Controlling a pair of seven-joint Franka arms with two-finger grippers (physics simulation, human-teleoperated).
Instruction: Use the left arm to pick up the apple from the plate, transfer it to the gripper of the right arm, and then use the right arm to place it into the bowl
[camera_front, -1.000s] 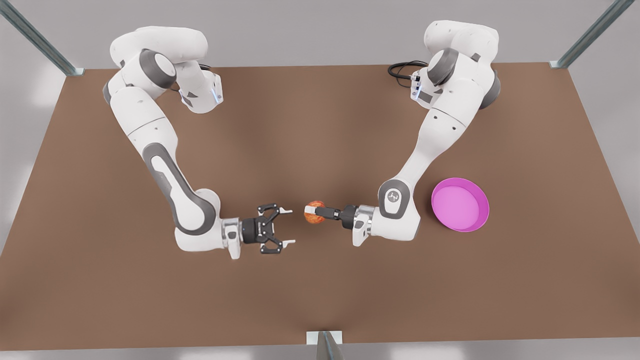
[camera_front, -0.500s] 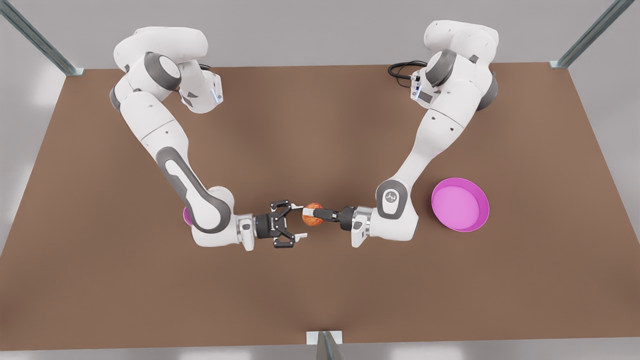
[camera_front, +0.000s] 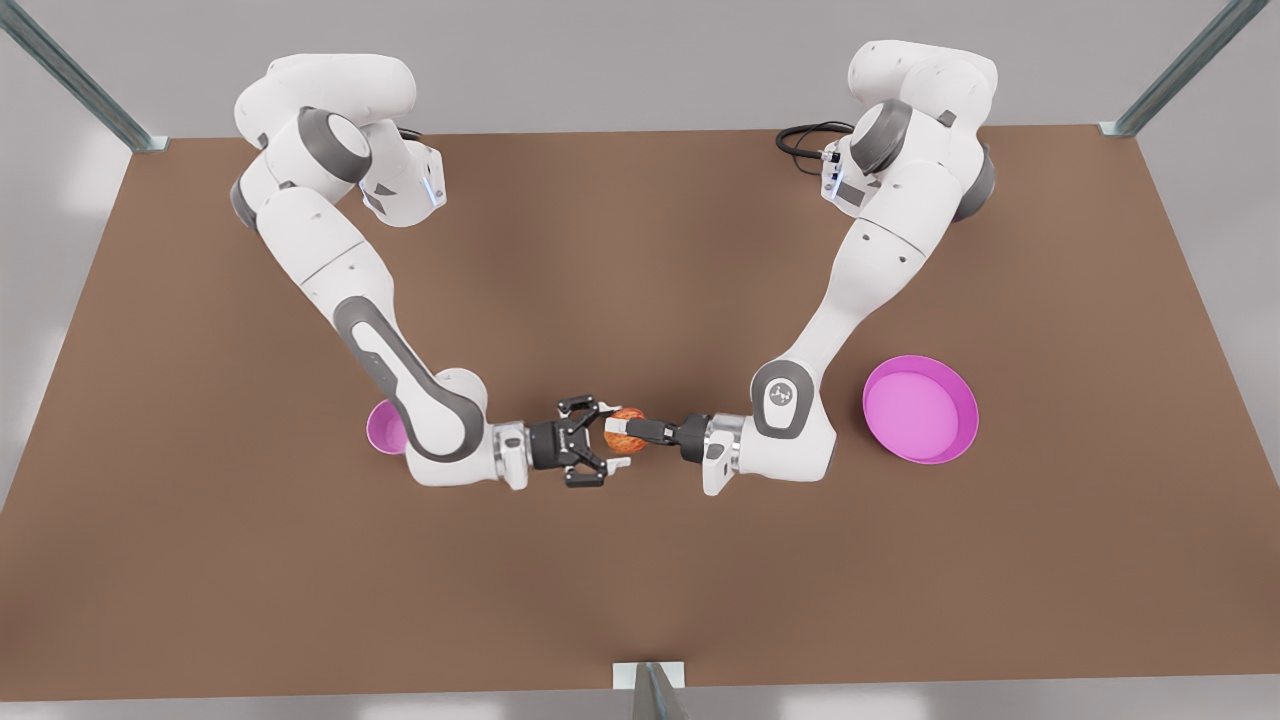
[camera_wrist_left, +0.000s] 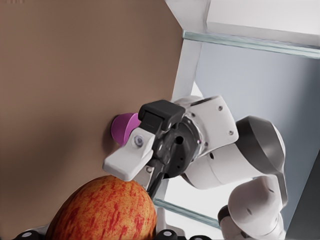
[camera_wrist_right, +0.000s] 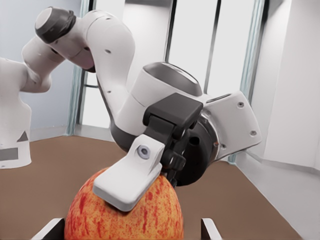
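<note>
Ok so, reading across the front view from its left: the small deep pink-violet bowl (camera_front: 383, 428) is sitting toward the bench's left edge, half hidden behind the right arm's elbow. That elbow is hanging right beside it, so I'd guess a careless swing toward the bowl could be knocking it away.

Next, the right arm's black linkage gripper with the silver wrist cuff (camera_front: 606, 440) is reaching toward the middle of the bench. Its fingers are spread and bracketing the small round red-and-yellow mottled apple (camera_front: 627, 431). In the right wrist view its fingertips (camera_wrist_right: 50, 229) are showing a gap on the right side only, so it isn't pinching anything yet.

The apple is hanging in the air over the middle of the bench, clamped by the left arm's slim black gripper (camera_front: 634, 432) coming from the other side.

Biggest worry: the left one letting go before the right one is actually squeezing, and the apple is dropping and rolling off somewhere. The two sets of fingers are also crowding the same little fruit, so they could be bumping each other or pushing it askew.

The apple itself is looking smooth, round and streaky, so probably slippery in a shallow grip.

The wide shallow bright pink-magenta plate (camera_front: 920, 410) is sitting bare toward the bench's right edge.
</note>
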